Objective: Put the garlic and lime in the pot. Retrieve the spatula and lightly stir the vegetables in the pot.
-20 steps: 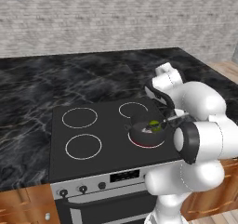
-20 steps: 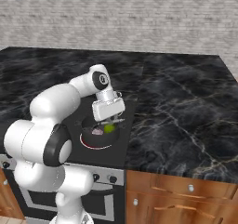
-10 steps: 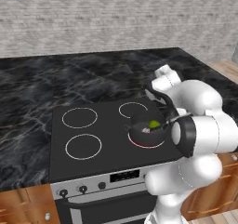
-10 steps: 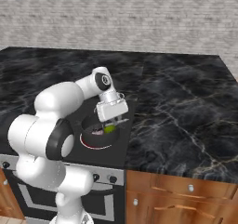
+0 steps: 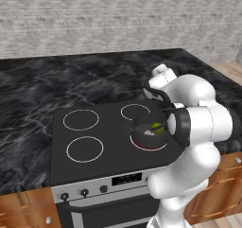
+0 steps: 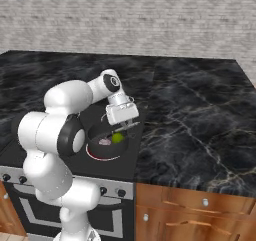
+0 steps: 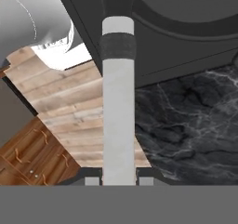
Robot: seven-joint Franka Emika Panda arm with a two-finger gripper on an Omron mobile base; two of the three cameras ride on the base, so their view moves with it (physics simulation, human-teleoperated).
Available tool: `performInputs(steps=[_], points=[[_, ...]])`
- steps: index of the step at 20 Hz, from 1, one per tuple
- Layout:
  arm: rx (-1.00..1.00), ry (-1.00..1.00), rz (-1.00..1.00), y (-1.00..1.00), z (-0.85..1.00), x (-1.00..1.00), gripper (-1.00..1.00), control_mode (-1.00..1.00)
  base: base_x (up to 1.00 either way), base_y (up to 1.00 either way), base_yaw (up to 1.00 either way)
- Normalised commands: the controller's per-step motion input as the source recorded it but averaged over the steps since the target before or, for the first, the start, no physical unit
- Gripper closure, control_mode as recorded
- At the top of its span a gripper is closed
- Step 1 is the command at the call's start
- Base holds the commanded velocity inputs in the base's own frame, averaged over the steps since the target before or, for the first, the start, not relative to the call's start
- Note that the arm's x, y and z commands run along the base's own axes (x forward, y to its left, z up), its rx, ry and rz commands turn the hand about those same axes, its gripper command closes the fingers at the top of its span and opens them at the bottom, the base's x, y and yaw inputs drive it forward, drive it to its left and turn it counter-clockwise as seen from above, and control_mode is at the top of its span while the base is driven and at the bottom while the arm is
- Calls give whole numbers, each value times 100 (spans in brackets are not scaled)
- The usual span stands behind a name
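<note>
The pot (image 5: 147,133) sat on the front right burner of the black stove (image 5: 94,142), which was set into the dark marble counter (image 6: 200,120). Inside the pot lay the lime (image 6: 117,138) and, just beside it, the garlic (image 6: 104,142); in the left base view the lime (image 5: 157,128) showed at the pot's right side, next to the white arm. The hand (image 6: 131,127) hovered just above the pot's far right rim, its fingers closed around the pale handle of the spatula (image 7: 118,121). In the hand view that handle ran straight up from between the fingertips, past a dark band, to a dark blade that reached toward the pot's rim (image 7: 195,28). I could not tell whether the blade touched the vegetables.
</note>
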Motion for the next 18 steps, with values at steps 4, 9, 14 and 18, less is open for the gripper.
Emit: performInputs(steps=[4,9,14,18], points=[[0,0,0,-32,-16,0,100,-100,0,0,0],[0,0,0,-24,-10,1,100,-100,0,0,0],[0,0,0,2,0,32,100,-100,0,0,0],[0,7,-3,0,-22,44,100,-100,0,0,0]])
